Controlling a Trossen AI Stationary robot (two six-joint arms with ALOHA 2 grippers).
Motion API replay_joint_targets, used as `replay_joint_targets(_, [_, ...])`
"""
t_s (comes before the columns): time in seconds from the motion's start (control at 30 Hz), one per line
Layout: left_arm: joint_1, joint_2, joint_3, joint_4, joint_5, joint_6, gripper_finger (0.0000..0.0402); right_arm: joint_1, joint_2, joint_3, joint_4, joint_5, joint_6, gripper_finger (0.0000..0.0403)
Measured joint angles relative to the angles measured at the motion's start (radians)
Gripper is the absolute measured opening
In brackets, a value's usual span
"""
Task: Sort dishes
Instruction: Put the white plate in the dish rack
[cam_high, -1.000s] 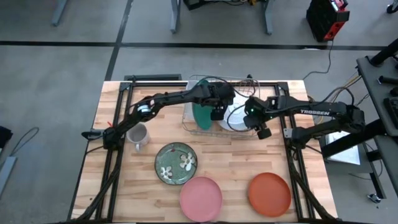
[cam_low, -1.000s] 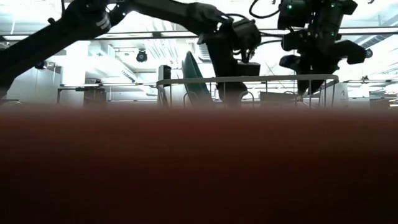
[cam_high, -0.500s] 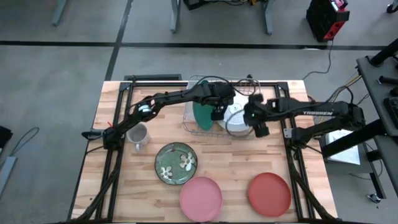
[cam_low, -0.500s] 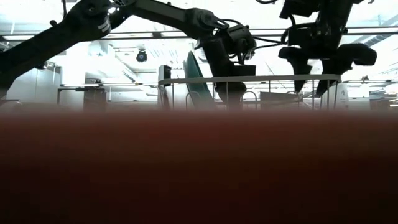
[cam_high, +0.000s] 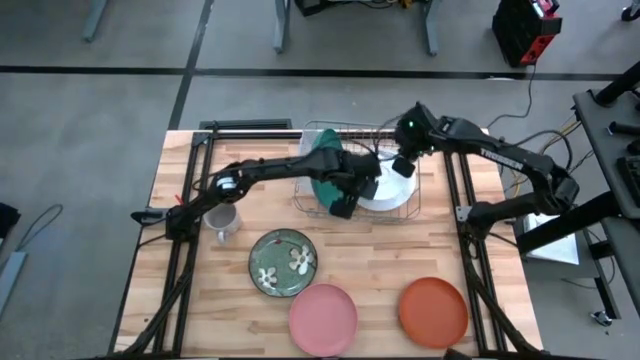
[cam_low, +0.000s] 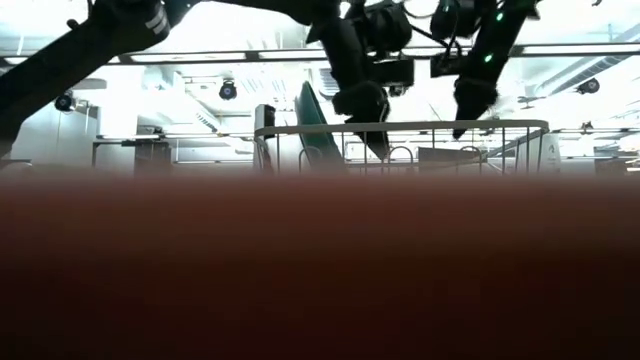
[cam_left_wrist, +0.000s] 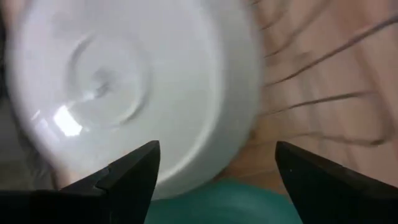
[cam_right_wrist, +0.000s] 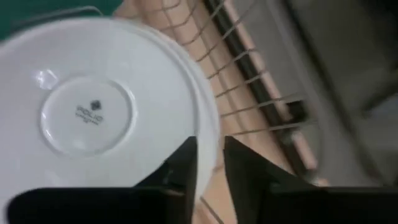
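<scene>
Over wire rack (cam_high: 415, 200), both tools (cam_high: 345, 200) flank white bowl (cam_high: 385, 192).

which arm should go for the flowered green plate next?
Probably left. The left gripper is open over the rack's front edge, nearer the dark green plate. The right gripper is over the white bowl at the rack's back.

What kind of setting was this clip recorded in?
Probably a robotics lab or workshop: a bare concrete floor, a wooden table on a black frame, and bright ceiling lights over an open room with equipment.
</scene>
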Motion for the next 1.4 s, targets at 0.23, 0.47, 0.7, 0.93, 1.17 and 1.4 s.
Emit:
replay_joint_targets(0.23, [-0.001,0.047,0.002,0.017,0.042,0.0,0.0181,-0.107,0.093,0.006,0.01,-0.134,0.031,0.0004])
replay_joint_targets(0.47, [0.026,0.068,0.0,0.028,0.14,-0.028,0.0049,-0.126,0.16,0.022,0.009,-0.128,0.057,0.0001])
replay_joint_targets(0.7, [0.075,0.079,0.015,0.047,0.233,-0.117,0.0004,-0.127,0.2,0.022,0.007,-0.122,0.051,0.0002])
replay_joint_targets(0.93, [0.083,0.064,0.003,0.053,0.174,-0.073,0.0,-0.127,0.203,0.022,0.007,-0.112,0.053,0.0002])
replay_joint_targets(1.17, [0.086,0.126,0.0,0.048,0.183,-0.064,0.0,-0.136,0.195,0.045,0.0,0.078,0.112,0.0003])
replay_joint_targets(1.4, [0.094,0.162,-0.002,0.024,0.232,-0.099,0.0,-0.22,0.206,0.133,-0.068,-0.318,0.139,0.0033])
